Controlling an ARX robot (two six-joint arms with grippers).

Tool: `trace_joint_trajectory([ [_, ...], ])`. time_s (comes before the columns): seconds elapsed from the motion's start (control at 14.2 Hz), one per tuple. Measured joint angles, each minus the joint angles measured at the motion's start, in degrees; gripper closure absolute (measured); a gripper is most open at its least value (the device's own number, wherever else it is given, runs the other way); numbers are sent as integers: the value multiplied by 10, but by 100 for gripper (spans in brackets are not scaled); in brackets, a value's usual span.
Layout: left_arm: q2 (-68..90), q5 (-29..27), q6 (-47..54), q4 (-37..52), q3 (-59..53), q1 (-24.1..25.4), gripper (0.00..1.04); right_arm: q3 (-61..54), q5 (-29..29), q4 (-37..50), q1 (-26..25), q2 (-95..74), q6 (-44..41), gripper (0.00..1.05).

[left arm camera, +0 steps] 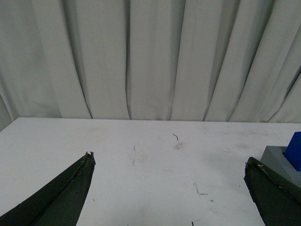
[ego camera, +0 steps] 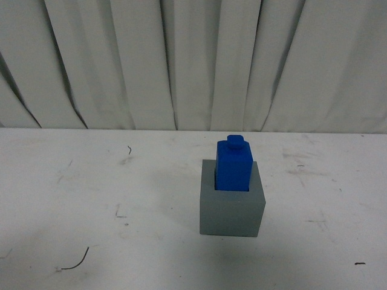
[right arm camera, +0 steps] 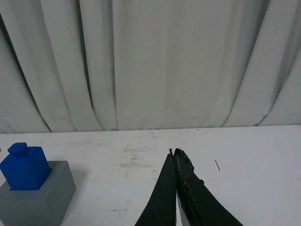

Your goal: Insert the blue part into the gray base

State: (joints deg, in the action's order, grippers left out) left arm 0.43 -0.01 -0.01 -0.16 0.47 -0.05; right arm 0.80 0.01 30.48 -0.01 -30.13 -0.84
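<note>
Already the blue block (ego camera: 233, 164) stands seated in the gray cube (ego camera: 232, 205); left tool (left arm camera: 169, 162) gapes wide beside it, right tool (right arm camera: 175, 151) pinched closed, empty.

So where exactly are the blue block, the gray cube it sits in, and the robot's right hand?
Blue block (ego camera: 233, 172), front view, middle of its front face.
Gray cube (ego camera: 231, 214), front view, middle of its front face.
Right hand (right arm camera: 175, 153), right wrist view, where the two shut fingertips meet.

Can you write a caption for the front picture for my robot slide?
Blue part stands upright in the gray base on the white table, stud on top, no arms in view.
</note>
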Motion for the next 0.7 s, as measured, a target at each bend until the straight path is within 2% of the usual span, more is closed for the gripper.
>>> trace_joint_trajectory([
  [0.7,0,0,0,0,0,0,7,0,0,-158,0,154,0,103],
])
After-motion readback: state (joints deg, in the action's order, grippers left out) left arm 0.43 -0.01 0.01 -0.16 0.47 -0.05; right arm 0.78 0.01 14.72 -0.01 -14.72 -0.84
